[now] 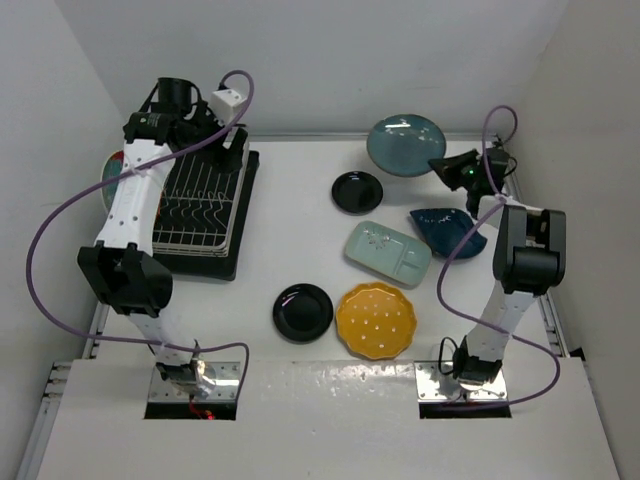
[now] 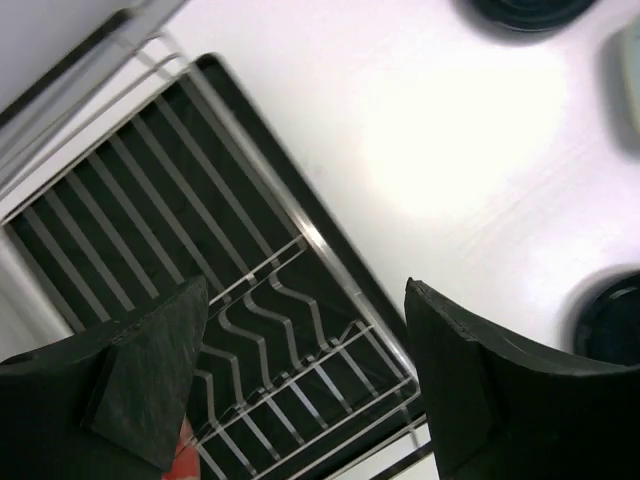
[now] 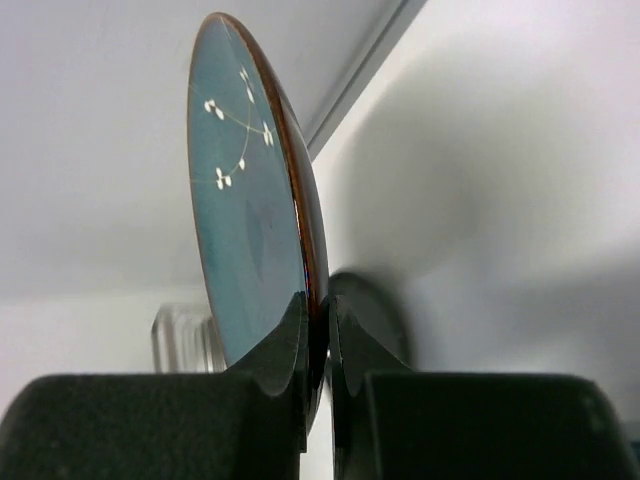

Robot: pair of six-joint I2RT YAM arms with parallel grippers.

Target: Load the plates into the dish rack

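Step in hand: the grasp of the teal plate [image 3: 245, 230], judged as the first step of carrying it.
Right gripper [image 3: 318, 310]: its two fingers are closed on the rim of the teal plate, pinching it from both faces.
Teal plate place: far right part of the table; whether it is off the surface, I cannot tell.
Left gripper [image 2: 305, 370]: wide open, holding nothing, above the dish rack [image 2: 150, 220].
Rack: on the left side, well apart from the plate.
Next move: probably to bring the plate across, maybe to pass it to the left gripper, then stand it on edge between the wires.
Waiting: yellow plate [image 1: 375, 320], black plate [image 1: 303, 311].
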